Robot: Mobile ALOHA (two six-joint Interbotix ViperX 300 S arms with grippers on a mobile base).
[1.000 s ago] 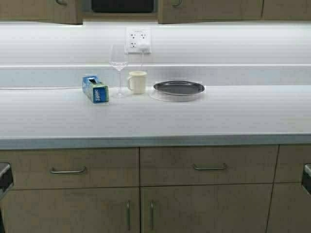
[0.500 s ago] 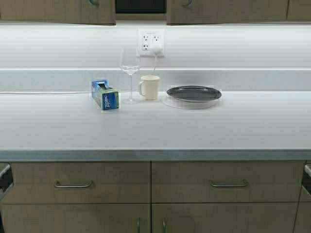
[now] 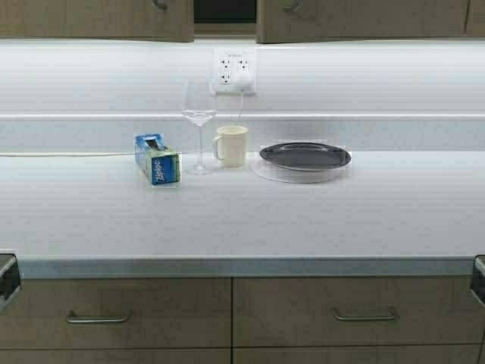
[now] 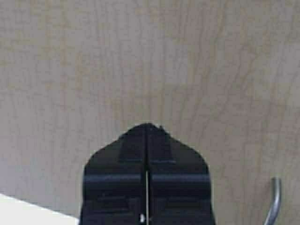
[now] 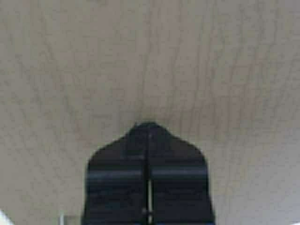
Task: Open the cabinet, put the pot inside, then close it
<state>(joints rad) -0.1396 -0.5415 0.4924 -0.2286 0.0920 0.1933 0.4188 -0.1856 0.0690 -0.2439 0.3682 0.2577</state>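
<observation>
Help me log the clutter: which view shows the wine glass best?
The high view: the wine glass stands whole on the counter beside the mug. Both wrist views show only wood grain behind a shut hand, no glass.

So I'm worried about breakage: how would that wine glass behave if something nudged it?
The wine glass would likely tip easily: its bowl sits high on a thin stem over a small foot. It looks thin and clear, so probably fragile. The mug and blue box stand close beside it.
</observation>
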